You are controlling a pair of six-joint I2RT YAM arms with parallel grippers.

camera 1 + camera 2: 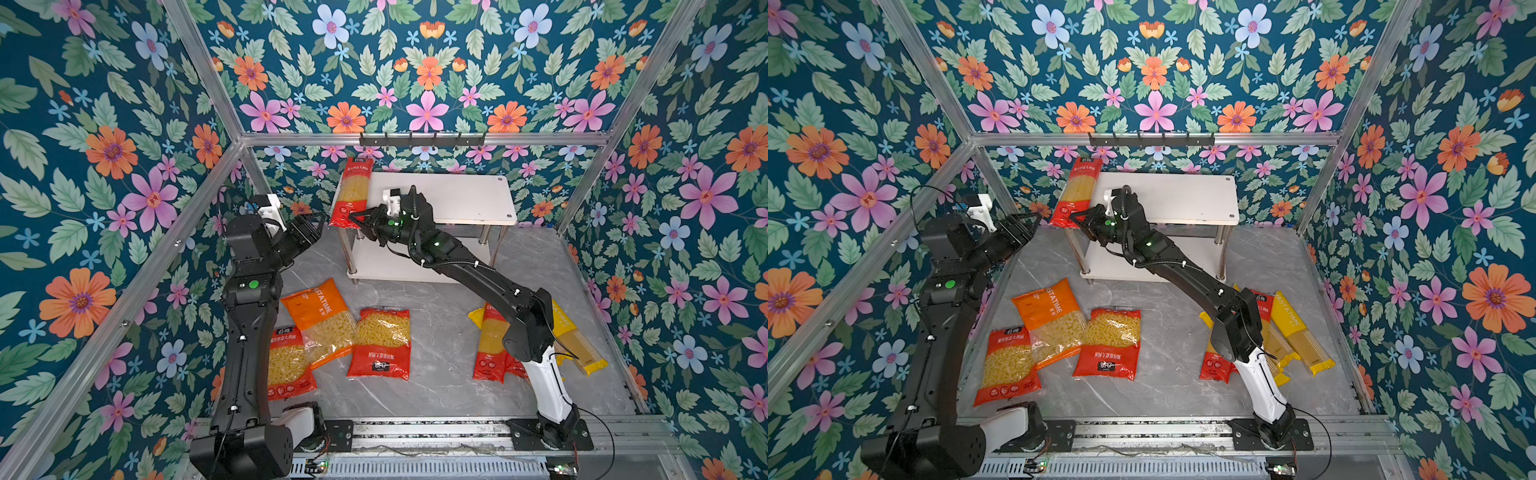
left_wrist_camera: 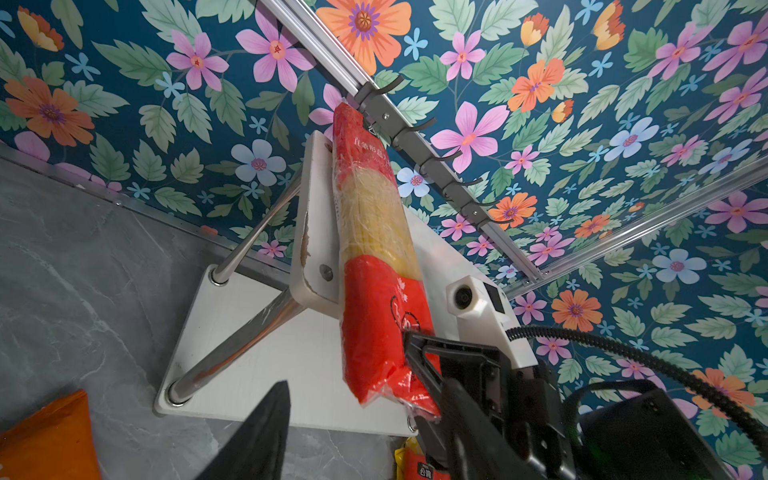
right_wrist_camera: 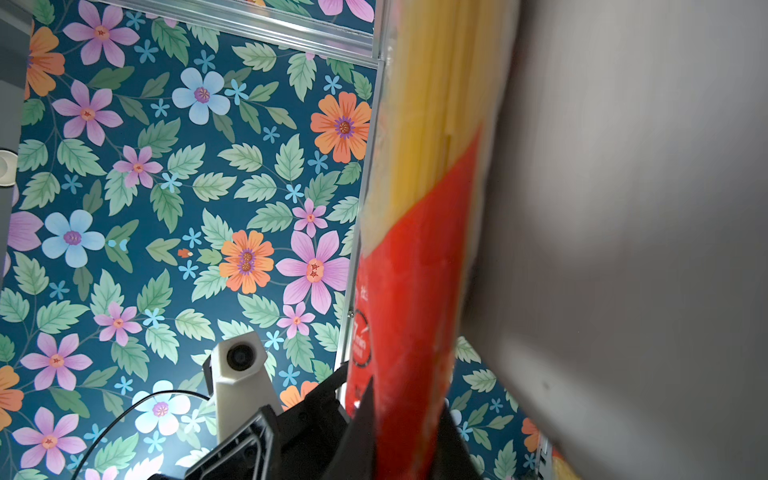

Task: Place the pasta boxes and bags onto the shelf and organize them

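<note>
The red spaghetti pack [image 1: 353, 189] lay lengthwise on the left end of the shelf [image 1: 457, 199], on its white top board, with the far end up by the back wall and the near end overhanging the front edge. The right pincer [image 1: 356, 220] straddled that overhanging end, a finger on each side; whether it was pressing the wrapper or loose around it could not be told. The left pincer [image 1: 319, 222] hung just beside it, parted and empty. The shelf stood on chrome legs at the back of a grey marbled counter [image 1: 440, 374]. On the counter's near left lay an orange bag [image 1: 320, 316] overlapping a red bag [image 1: 286, 365], with a second red bag [image 1: 380, 345] beside them. Floral wallpaper [image 1: 428, 70] covered the walls behind an aluminium frame [image 1: 291, 138] that carried a black hook rail [image 1: 422, 141]. Only the top views showed the heap of long packs [image 1: 1302, 332] under the right arm. The left wrist view alone showed a chipped board edge [image 2: 306, 245]. The right wrist view showed the pack up close but blurred, and the left arm's white camera [image 3: 240, 361].
</note>
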